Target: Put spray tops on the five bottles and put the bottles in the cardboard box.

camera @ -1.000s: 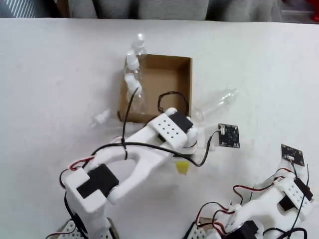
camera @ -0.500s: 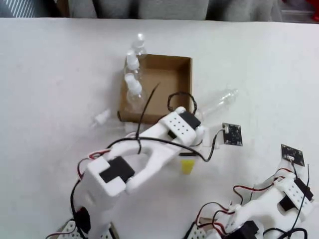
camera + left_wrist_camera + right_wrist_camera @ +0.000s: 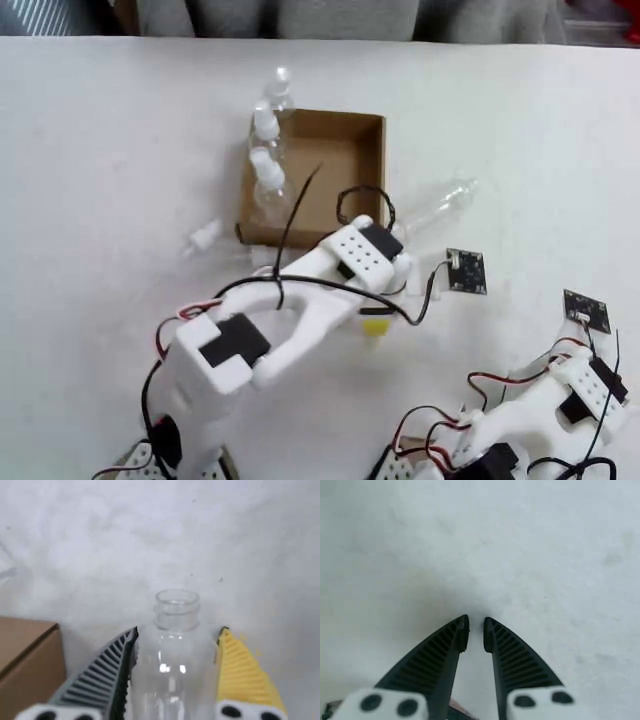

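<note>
A white table (image 3: pixel 100 150) holds an open cardboard box (image 3: pixel 340 150), with capped bottles (image 3: pixel 268 175) at its left wall. Beside the box, the left gripper (image 3: pixel 177 635) pinches a clear bottle (image 3: pixel 172 680) with a bare neck. The right gripper (image 3: pixel 475 627) hangs over bare tabletop, fingers nearly pressed together, holding nothing. A loose spray top (image 3: pixel 203 237) lies left of the box.

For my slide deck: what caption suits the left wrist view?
Left tool grips a capless clear bottle next to a corner of the cardboard box.

A white table (image 3: pixel 100 150) is spread across the view; grey shapes (image 3: pixel 300 15) are seen beyond its far edge. A red object (image 3: pixel 600 12) is glimpsed at the far right; a striped panel (image 3: pixel 40 15) at the far left.
</note>
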Robot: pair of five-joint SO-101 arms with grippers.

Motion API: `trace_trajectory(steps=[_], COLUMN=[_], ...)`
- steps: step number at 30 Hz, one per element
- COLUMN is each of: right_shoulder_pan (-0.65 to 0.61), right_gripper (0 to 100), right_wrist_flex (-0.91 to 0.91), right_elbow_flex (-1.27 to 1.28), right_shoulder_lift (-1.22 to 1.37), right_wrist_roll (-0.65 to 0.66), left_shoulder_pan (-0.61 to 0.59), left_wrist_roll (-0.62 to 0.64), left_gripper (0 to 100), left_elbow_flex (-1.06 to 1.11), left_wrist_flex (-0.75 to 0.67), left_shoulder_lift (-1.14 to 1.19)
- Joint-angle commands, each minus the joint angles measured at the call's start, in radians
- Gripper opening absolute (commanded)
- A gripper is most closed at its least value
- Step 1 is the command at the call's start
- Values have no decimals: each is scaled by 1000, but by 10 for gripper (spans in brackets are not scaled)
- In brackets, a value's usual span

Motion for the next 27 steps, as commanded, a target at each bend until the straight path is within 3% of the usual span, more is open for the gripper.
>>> trace_trajectory(steps=[1,12,18,23,27], right_shoulder_pan=[-8,-8,-8,-8,-8], right_gripper=[39,39,39,39,39], right_wrist_flex=[-8,-24,-22,-22,-22], right_elbow_flex=[0,2,2,3,3], right_shoulder_lift=[-27,-27,-27,-27,-27], right_wrist_roll=[11,3,3,3,3], left_shoulder_pan=[-1,44,19,-65,-208], left_wrist_roll=[9,35,78,83,86], left_gripper=[104,105,105,107,108], left_elbow_flex=[-37,-35,118,347,523], left_wrist_flex=[21,236,245,190,178], left_shoulder_lift=[-8,-99,-295,-530,-750])
